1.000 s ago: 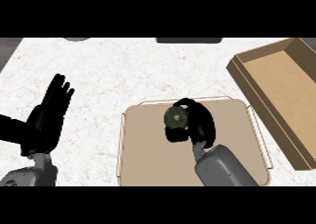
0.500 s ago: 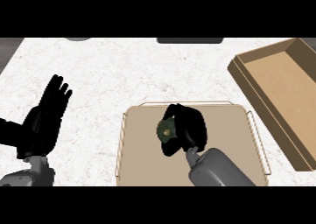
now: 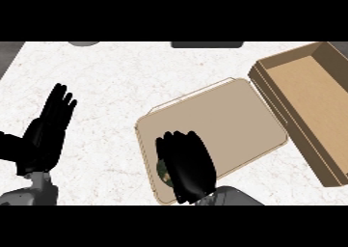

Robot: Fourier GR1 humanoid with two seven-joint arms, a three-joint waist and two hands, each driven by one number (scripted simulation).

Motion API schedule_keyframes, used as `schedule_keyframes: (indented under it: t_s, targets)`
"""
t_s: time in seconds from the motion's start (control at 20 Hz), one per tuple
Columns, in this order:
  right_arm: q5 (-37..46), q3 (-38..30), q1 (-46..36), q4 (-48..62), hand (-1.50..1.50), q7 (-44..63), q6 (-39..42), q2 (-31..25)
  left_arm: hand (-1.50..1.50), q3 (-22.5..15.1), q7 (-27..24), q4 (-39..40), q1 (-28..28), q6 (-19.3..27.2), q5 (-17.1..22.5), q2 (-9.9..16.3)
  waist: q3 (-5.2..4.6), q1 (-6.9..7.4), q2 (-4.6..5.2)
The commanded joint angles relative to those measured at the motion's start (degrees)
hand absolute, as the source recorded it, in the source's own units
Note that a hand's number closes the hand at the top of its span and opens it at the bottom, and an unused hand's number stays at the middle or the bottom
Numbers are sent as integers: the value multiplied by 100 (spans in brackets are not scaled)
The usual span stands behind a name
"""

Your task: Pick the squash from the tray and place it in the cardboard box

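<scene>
1. Starting on the left: my left hand (image 3: 46,132) is just parking over the white counter (image 3: 134,77), fingers straight and pointing up, holding nothing. It's resting, well apart from everything that matters.

2. Moving right to the tray (image 3: 226,116): it's sitting tilted on the counter, turned at an angle, with its far corner close to the box. Most of its surface is showing bare.

3. My right hand (image 3: 185,164) is hanging over the near left corner of that tray, fingers curling down around the squash (image 3: 162,169). Only a dark green sliver is peeking out at the left edge of my palm, so the squash is sitting under the hand and mostly hidden. I'm reading this as the grasp step, with my fingers wrapping the thing. Can't tell from here whether it's off the tray yet or touching it.

4. Far right: the cardboard box (image 3: 326,159) is sitting open, long and angled, just beside the tray's right edge. Nothing showing inside.

5. What the next move is calling for, I reckon: lifting the squash up off the tray, swinging it right and away across the tray, clearing the box's near wall, then letting go over the open inside.
</scene>
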Motion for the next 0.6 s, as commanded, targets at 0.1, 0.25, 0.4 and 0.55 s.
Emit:
schedule_keyframes:
  t_s: [0.1, 0.25, 0.4, 0.55]
  targets:
    - [10, -221, -80, -1859, 150, 276, 1295, -335, 0, 127, -70, 364, -287, -11, 7, 54, 4, -41, 17]
    - [367, -479, -119, -2039, 150, 1031, 715, 456, 0, -9, -88, 131, -140, 177, -180, -74, 5, -48, 5]
    - [720, -877, -270, -2293, 150, 1321, 671, 492, 0, -55, -107, -99, 124, -57, -12, -50, 4, 5, 7]
    - [1060, -1120, -232, -2779, 150, 1680, 779, 413, 0, 14, -59, 251, -254, 109, -120, -52, 5, -59, 15]
